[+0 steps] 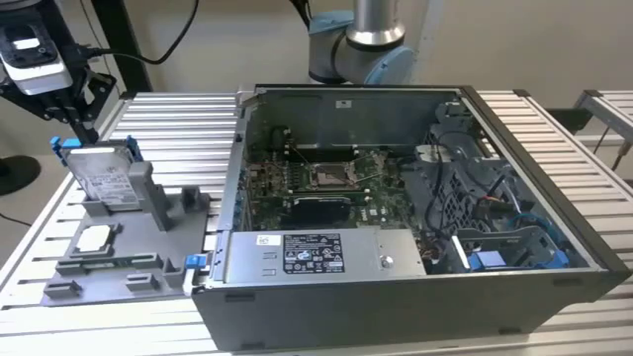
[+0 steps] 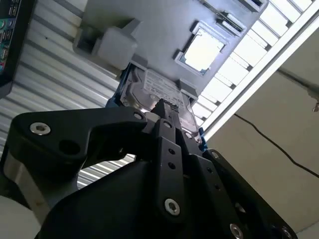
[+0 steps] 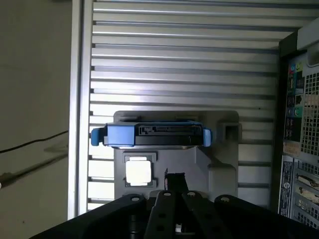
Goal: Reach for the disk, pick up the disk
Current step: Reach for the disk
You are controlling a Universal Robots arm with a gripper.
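Gripper (image 3: 174, 176) is nearest in the first wrist view, jaws narrow and empty, body cut off by the frame edge. Beyond it, not touching, the disk (image 3: 154, 135) stands on edge in a grey fixture (image 3: 222, 167). Exterior view: disk at frame left, lower part hidden by the fixture; gripper at upper left, partly cut off.

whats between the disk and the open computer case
In the exterior view, the grey holder's upright posts stand between the disk and the computer case.
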